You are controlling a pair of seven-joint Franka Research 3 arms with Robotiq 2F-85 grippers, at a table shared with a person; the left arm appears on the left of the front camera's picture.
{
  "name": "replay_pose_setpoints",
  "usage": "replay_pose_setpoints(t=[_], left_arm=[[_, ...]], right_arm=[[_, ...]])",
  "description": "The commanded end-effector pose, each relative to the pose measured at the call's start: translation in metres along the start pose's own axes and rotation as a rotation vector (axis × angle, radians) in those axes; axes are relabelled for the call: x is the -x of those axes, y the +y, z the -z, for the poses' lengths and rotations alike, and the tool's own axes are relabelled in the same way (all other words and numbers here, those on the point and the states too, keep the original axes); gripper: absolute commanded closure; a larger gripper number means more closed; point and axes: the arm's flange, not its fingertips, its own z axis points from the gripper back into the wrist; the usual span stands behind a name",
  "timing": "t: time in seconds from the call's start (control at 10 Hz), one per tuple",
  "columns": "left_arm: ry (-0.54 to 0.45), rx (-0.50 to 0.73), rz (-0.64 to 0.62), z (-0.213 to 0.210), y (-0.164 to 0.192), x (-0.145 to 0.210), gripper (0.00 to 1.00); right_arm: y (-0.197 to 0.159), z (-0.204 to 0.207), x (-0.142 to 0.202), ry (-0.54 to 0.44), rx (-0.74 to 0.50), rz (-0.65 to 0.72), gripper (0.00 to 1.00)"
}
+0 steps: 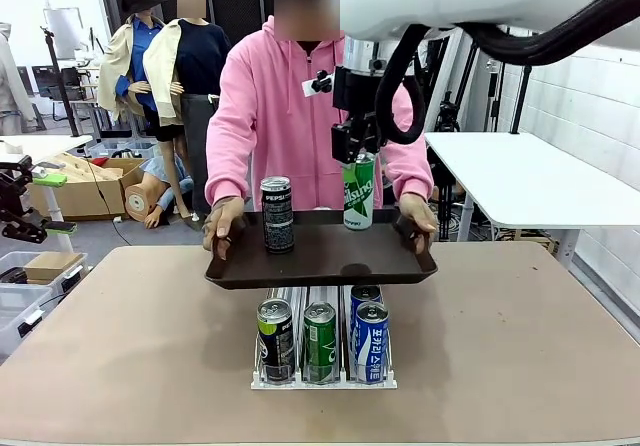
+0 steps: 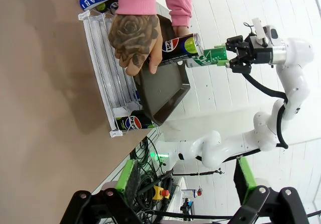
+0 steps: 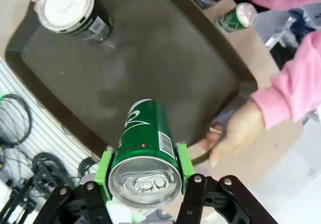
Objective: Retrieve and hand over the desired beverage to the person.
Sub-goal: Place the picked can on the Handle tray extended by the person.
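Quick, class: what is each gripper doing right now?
Left gripper: open, holding nothing.
Right gripper: shut on the green can, above the tray.

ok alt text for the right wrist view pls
The right gripper grips a green can upright above a dark tray seen from overhead. A black can stands on the tray, and the person's hand in a pink sleeve holds its edge.
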Motion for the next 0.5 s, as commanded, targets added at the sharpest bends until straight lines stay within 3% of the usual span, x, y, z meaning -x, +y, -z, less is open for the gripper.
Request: replay_pose_setpoints(t=[0.0,0.4], left_arm=[[-0.008,-0.002,0.002,-0.001,-0.002,0.002,0.0],[-0.008,-0.002,0.002,-0.001,-0.002,0.002,0.0]], right_arm=[[-0.004,-0.001,-0.015,0.021,0.014,-0.043,0.77],[-0.013,0.023,-0.02,0.062,-0.022,-0.059,0.77]])
